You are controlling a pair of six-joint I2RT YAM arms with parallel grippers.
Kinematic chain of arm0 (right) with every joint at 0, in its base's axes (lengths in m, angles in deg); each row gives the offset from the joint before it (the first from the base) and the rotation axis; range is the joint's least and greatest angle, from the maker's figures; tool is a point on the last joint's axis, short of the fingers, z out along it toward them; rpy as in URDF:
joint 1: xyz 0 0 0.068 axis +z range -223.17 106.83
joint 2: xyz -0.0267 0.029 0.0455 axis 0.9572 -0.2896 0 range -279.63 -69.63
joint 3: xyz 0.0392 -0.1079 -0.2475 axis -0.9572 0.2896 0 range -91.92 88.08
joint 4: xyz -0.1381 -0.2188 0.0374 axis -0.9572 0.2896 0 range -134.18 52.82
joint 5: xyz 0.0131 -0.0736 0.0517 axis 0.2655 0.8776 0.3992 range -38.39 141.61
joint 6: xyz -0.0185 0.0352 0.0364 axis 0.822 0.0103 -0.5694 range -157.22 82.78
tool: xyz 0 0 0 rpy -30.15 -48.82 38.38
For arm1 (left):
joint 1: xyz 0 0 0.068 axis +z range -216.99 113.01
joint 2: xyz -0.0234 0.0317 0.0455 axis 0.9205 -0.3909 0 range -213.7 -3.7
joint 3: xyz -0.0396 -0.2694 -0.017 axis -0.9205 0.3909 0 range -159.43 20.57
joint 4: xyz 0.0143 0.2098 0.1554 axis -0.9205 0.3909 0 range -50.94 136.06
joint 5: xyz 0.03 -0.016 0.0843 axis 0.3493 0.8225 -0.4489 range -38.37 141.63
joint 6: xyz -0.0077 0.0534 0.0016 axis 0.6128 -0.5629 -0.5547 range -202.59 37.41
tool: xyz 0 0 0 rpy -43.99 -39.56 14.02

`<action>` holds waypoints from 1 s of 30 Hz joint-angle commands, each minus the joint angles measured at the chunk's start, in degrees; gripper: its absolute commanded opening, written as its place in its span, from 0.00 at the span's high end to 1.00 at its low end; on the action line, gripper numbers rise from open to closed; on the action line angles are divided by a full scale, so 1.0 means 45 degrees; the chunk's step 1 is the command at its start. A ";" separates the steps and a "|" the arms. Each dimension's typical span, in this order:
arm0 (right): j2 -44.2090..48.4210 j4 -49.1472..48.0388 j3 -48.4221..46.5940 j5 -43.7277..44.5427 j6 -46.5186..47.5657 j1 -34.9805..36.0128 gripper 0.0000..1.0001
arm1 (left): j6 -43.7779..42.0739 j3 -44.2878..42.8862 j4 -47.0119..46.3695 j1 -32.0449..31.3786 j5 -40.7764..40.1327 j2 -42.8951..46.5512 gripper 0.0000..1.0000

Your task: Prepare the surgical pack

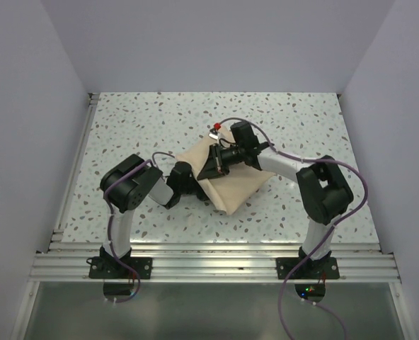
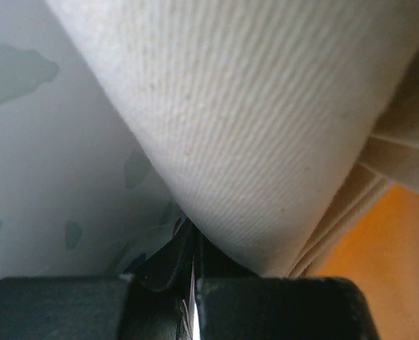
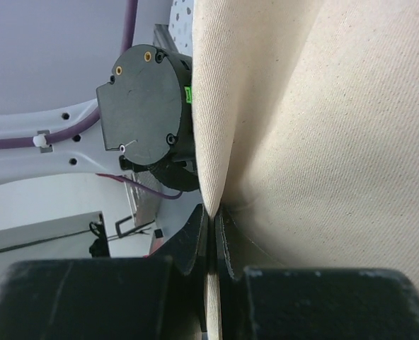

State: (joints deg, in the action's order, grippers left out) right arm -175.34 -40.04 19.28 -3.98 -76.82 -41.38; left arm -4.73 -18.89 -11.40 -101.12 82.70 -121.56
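Speckled counter bears the cloth, left tool and right tool each clamped on a fold, probably to wrap it.

You see a plain tan-beige cloth, and up close its weave is a fine diagonal rib. The table is white, speckled with grey flecks. Your arms are white with black joints, and their cables are purple. A small red spot shows on your right arm's wrist, and an orange surface shows under the cloth's folds.
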 commanded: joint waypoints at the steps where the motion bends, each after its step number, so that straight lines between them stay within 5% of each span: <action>1: -0.0122 -0.1287 0.0287 -0.1864 -0.1257 0.0592 1.00 | -0.0272 -0.0625 -0.0428 0.0182 -0.0693 0.0450 1.00; 17: -0.1273 -0.3654 0.1264 -0.2314 -0.2490 -0.0092 1.00 | -0.0507 -0.0547 -0.0174 0.0299 -0.0791 0.0762 1.00; 30: -0.2074 -0.8608 0.2240 -0.2997 -0.5788 -0.0502 1.00 | -0.0604 -0.0781 0.0002 0.0299 -0.0869 0.0606 1.00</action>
State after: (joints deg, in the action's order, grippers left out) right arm -184.04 -69.19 28.18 -12.94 -96.64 -45.11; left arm -5.75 -19.39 -9.08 -100.64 82.33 -120.73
